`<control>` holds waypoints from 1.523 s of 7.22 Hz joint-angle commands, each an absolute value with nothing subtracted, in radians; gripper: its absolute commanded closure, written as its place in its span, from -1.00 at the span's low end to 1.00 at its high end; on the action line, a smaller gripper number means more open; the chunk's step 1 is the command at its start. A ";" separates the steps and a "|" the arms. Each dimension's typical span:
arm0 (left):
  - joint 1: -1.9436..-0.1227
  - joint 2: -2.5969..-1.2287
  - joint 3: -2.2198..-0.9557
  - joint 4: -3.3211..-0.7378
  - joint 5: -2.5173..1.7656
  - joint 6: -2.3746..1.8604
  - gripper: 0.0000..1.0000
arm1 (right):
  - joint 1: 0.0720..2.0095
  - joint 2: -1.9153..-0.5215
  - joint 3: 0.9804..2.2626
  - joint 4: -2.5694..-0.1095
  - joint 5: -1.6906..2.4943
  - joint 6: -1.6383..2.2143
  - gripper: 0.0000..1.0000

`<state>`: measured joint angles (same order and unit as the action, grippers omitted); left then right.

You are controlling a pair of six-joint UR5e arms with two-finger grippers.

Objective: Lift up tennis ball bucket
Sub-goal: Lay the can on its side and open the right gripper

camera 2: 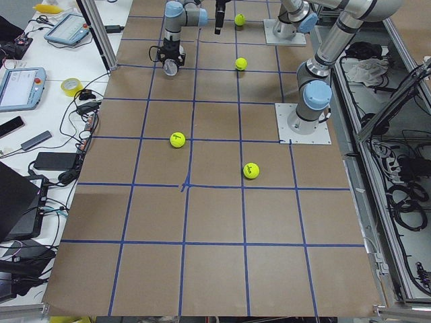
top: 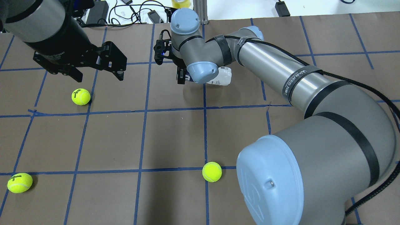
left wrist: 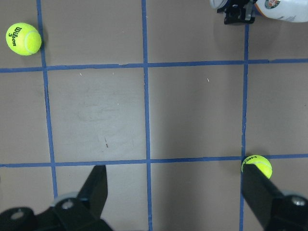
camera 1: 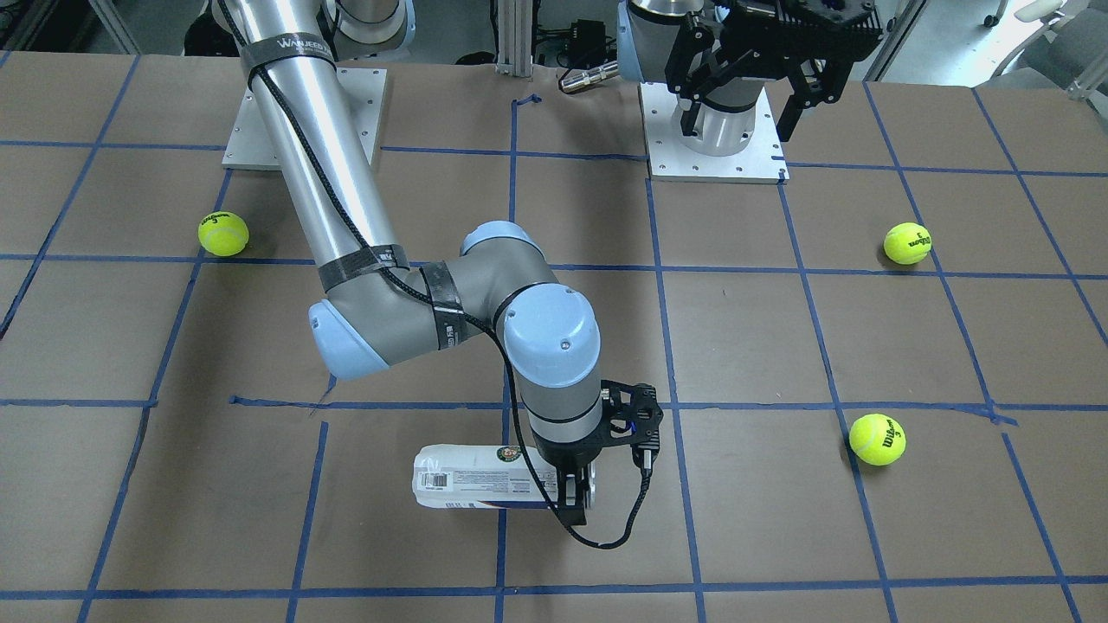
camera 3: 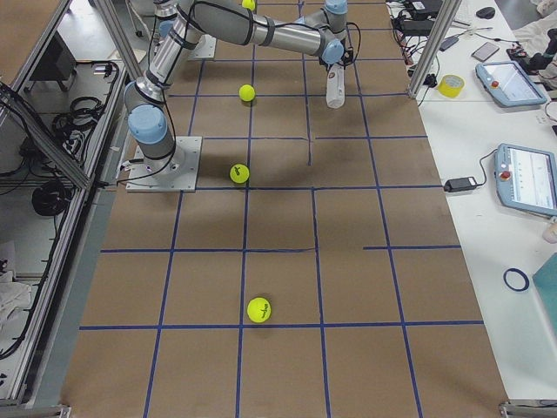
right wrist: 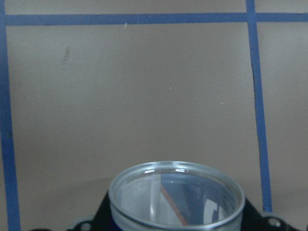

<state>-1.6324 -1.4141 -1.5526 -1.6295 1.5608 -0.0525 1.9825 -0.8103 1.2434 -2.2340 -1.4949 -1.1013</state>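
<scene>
The tennis ball bucket [camera 1: 472, 486] is a clear can with a white label and barcode. It lies horizontal near the table's front edge in the front-facing view. My right gripper [camera 1: 576, 500] comes down from above and is shut on the bucket's right end. In the overhead view the bucket [top: 223, 77] sticks out from behind the right wrist, next to the right gripper [top: 181, 77]. The right wrist view shows the bucket's open rim [right wrist: 176, 195] close up. I cannot tell whether it touches the table. My left gripper [top: 97, 74] is open and empty, held above the table.
Five yellow-green tennis balls lie on the brown table: two [camera 1: 223, 234] on the robot's right, one in the middle, two [camera 1: 907, 243] [camera 1: 877, 439] under the left arm's side. Both arm base plates [camera 1: 714, 164] stand at the back edge. Cables and devices lie beyond the table's far edge [top: 131, 12].
</scene>
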 commanded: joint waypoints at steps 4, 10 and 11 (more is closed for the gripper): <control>-1.634 -1.413 -1.562 -1.631 1.557 -0.052 -1.00 | 1.991 -0.816 1.253 -2.252 -1.316 -1.097 -1.00; -1.577 -1.480 -1.563 -1.617 1.364 -0.026 -1.00 | 1.781 -0.906 1.261 -2.116 -1.261 -1.034 -1.00; -1.527 -1.535 -1.563 -1.617 1.295 0.038 -1.00 | 1.728 -0.973 1.265 -2.050 -1.308 -1.034 -1.00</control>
